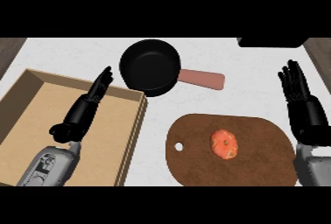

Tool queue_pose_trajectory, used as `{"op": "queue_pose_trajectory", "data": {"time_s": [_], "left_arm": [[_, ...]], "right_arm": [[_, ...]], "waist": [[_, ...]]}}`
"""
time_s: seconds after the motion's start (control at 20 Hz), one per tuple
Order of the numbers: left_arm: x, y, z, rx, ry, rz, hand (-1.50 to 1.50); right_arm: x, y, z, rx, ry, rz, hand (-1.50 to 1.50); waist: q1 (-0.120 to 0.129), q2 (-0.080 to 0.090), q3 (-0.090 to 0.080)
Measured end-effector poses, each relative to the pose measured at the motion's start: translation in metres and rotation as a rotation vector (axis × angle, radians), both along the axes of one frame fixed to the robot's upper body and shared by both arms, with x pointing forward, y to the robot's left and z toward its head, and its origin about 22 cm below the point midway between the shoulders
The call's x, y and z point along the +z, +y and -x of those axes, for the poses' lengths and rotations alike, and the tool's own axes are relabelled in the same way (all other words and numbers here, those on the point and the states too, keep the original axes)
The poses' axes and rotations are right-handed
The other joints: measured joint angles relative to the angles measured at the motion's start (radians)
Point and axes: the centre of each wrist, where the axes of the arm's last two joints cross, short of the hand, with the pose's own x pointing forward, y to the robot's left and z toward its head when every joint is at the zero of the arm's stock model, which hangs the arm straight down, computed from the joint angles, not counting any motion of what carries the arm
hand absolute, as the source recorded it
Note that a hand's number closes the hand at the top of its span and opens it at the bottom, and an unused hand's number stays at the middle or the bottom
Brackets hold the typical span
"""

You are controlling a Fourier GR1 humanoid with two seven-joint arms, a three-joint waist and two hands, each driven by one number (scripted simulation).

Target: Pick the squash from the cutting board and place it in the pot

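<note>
Counter (pixel 77 52) white, speckled, wood-edged.

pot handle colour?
The pot's handle is salmon pink; the pot itself is black. Head view shows it.

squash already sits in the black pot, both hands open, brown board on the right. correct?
Not quite. The head view shows the orange squash lying on the dark brown oval cutting board, not in the black pot with the pinkish handle, which holds nothing. The rest stands: the left hand and right hand are both open, and the board is on the right.
</note>
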Motion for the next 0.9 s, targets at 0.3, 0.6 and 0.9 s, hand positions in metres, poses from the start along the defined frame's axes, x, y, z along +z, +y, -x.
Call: {"op": "queue_pose_trajectory", "data": {"time_s": [0.3, 0.6, 0.9], "left_arm": [[-0.018, -0.013, 0.015, -0.011, 0.238, 0.118, 0.0], [-0.033, -0.015, 0.034, -0.04, 0.424, 0.193, 0.0], [-0.021, -0.008, 0.042, -0.016, 0.5, 0.231, 0.0]], "right_arm": [[-0.005, -0.006, -0.023, 0.154, 0.031, 0.136, -1.5], [-0.042, -0.03, -0.015, -0.008, 0.301, 0.585, -1.5], [-0.038, 0.0, -0.013, 0.1, 0.344, 0.835, -1.5]], "waist": [[0.029, -0.011, 0.019], [0.048, -0.009, 0.018], [0.018, -0.022, 0.021]]}}
